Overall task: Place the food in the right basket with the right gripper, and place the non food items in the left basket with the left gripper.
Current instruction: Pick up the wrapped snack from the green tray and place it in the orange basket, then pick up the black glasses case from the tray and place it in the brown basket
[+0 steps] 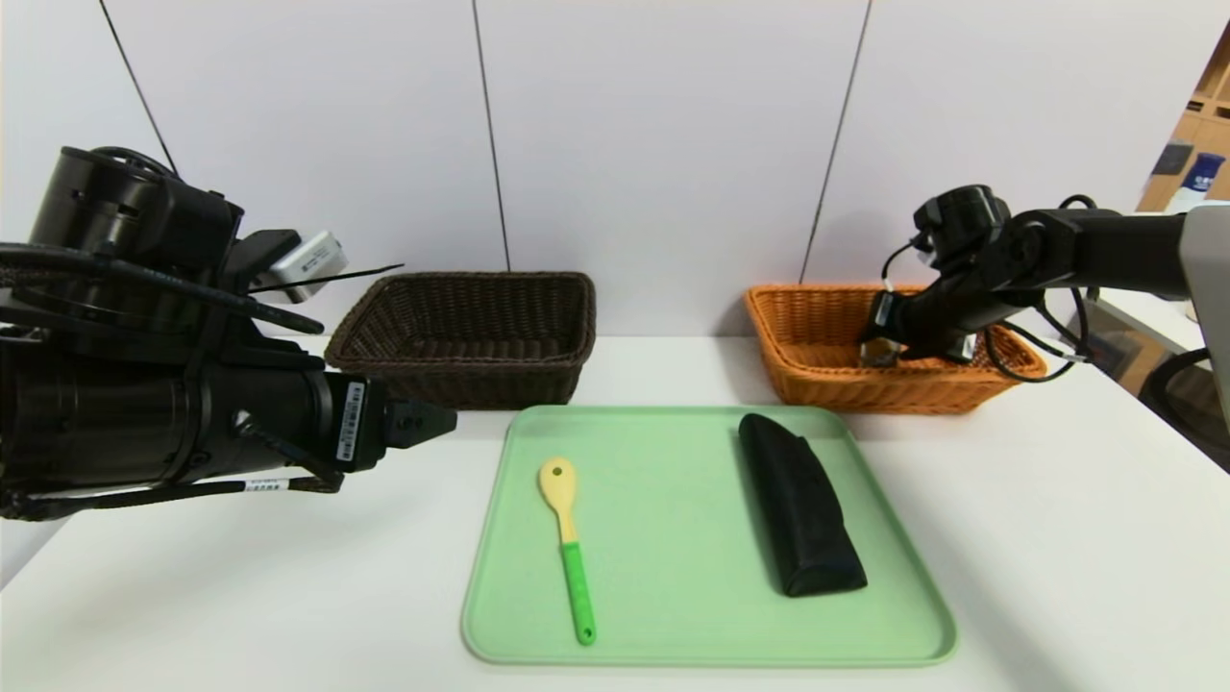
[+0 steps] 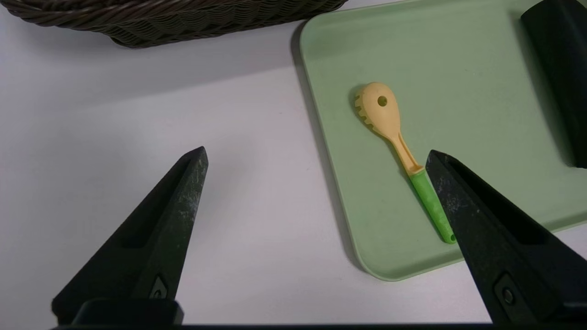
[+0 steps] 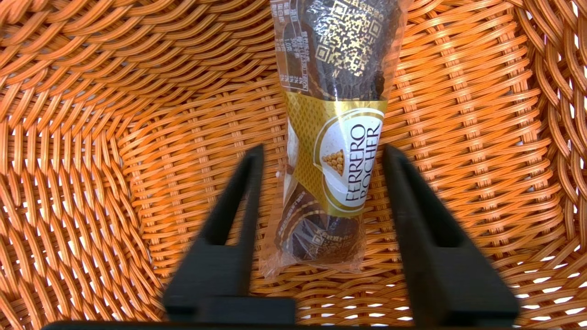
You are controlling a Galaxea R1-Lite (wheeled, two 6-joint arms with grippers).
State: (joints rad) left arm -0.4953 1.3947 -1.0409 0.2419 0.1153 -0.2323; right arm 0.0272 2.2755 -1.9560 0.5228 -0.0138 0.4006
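The right gripper (image 3: 323, 149) is inside the orange basket (image 1: 894, 384), upper right of the head view. Its fingers stand apart on either side of the wrapped snack (image 3: 339, 133), clear of it; the snack lies on the woven floor, its long axis running roughly parallel to the gap between them. The food placement appears complete; the right arm should next withdraw straight back without snagging the wrapper.

The left gripper (image 1: 452, 421) is at centre left, above the counter (image 1: 288, 586), in front of the dark basket (image 1: 471, 370). Its fingers are spread wide and grasp nothing.

The spoon (image 1: 567, 553) lies on the left side of the green tray (image 1: 692, 654), bowl away from the robot, green handle toward the lower edge. The left gripper is the nearer one, with the spoon to its lower right. The coming pick likely requires alignment across the handle. The black case (image 1: 802, 509) lies at the tray's right side.
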